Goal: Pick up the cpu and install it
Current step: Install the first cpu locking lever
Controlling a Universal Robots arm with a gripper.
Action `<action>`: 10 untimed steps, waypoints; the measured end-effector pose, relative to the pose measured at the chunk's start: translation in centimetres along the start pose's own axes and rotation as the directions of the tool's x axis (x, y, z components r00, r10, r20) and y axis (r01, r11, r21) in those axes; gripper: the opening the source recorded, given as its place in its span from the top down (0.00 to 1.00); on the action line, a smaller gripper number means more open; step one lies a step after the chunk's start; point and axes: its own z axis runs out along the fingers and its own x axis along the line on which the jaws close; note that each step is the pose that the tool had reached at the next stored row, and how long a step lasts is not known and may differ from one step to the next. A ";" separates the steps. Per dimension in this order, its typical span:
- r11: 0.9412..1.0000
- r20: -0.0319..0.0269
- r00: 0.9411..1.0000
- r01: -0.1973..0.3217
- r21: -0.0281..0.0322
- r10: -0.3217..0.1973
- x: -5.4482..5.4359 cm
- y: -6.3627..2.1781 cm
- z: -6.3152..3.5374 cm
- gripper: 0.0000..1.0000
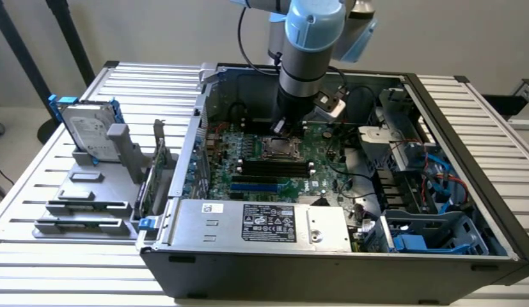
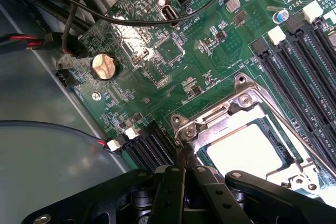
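The cpu (image 2: 245, 149) lies as a bright silvery square inside the motherboard socket, framed by the metal retention bracket (image 2: 247, 98). In the exterior view the socket with the cpu (image 1: 277, 148) sits mid-board inside the open computer case. My gripper (image 2: 185, 162) is shut, its two black fingers pressed together with nothing visible between them. Their tips rest at the corner of the socket bracket, beside the cpu. From the exterior view, the arm reaches straight down into the case and the gripper (image 1: 282, 131) hangs just above the socket's far edge.
Black memory slots (image 1: 273, 167) run beside the socket. A silver power supply (image 1: 264, 220) fills the case front. A drive cage and blue cables (image 1: 426, 173) crowd the exterior view's right. A hard drive (image 1: 87, 131) stands on a grey rack outside the case. Black cables (image 2: 79, 19) cross the board.
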 end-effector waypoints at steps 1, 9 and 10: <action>1.000 -0.001 1.000 0.000 0.001 0.000 0.0 0.00 -0.01 0.89; 1.000 -0.012 1.000 0.000 0.009 0.000 -0.1 0.06 -0.23 0.89; 1.000 -0.012 1.000 0.000 0.009 0.000 -0.1 0.10 -0.45 0.89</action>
